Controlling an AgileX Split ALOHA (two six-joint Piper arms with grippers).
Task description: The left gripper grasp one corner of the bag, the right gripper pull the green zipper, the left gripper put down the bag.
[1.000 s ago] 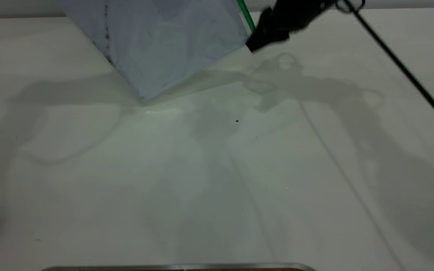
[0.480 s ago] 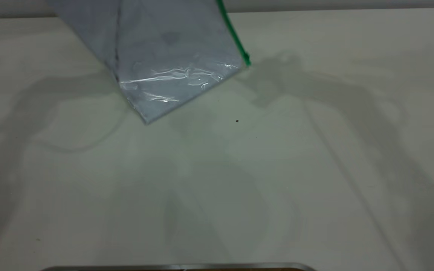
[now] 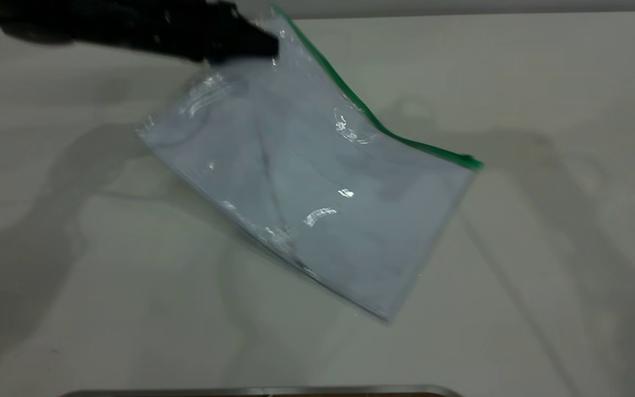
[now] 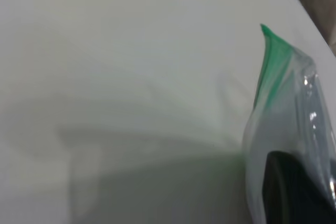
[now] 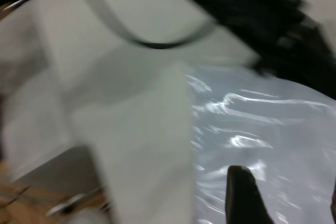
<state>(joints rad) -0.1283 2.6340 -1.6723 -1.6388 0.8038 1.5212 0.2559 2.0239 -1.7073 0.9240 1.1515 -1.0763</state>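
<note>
Since half a second earlier, the bag [image 3: 317,193] had dropped from the top of the exterior view to the middle of the frame, lying tilted across the white table [image 3: 543,248], its lower corner at centre-bottom. The left gripper [image 3: 265,47] had come into view at upper left, its jaws clamped on the corner of the bag [image 3: 276,27]. Along the pouch's upper right edge ran the green zipper [image 3: 372,118], ending at the right of the frame. The right gripper [image 5: 283,198] showed only in its wrist view above the plastic, jaws apart, holding nothing.
</note>
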